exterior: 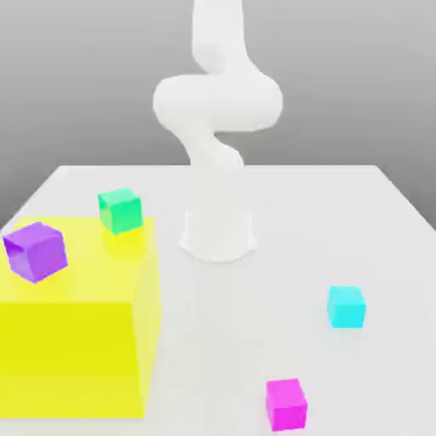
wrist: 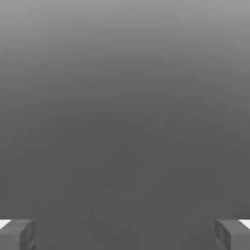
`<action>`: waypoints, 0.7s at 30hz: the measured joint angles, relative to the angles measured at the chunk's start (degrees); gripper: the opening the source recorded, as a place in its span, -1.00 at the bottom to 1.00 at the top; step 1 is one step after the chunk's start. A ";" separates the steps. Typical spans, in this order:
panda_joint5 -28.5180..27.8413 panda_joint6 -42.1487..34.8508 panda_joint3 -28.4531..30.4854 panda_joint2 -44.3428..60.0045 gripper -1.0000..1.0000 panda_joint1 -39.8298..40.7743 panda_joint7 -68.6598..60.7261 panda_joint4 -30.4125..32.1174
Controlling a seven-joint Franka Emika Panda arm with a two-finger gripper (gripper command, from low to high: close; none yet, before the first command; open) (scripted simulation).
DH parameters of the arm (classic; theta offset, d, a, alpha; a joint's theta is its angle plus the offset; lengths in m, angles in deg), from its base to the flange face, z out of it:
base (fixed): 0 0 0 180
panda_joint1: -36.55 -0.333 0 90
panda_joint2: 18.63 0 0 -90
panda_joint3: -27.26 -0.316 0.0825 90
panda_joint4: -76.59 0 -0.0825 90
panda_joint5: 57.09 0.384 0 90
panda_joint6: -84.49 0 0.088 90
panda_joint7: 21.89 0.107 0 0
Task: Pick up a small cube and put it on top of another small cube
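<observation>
The arm (exterior: 217, 102) rises from its round base (exterior: 217, 234) at the centre of the exterior view and runs out past the top edge of the frame, so its upper part is cut off. In the hand view the two grey fingertips (wrist: 17, 234) sit at the bottom corners of the frame, far apart, with plain grey backdrop between them: the gripper (wrist: 125, 235) is spread wide and holds nothing.

The pink cube (exterior: 286, 404) lies on the white table (exterior: 341, 213) at the lower right of the exterior view, close to the bottom edge. The green cube (exterior: 119, 210) sits at the upper left, on the far edge of the big yellow block (exterior: 77, 341), whose lower left part is cut off by the frame's left edge. A purple cube (exterior: 36, 251) rests tilted on the block's top near the left edge of the frame, well apart from the green one. A light blue cube (exterior: 347, 306) stands on the table at the right, just above the pink cube and apart from it
</observation>
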 joint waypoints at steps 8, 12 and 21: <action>-1.82 7.10 -3.40 16.97 0.00 0.42 2.28 3.21; -2.96 10.58 -4.72 25.28 0.00 0.25 3.57 4.77; -4.93 18.41 -6.51 43.96 0.00 -1.53 6.06 8.31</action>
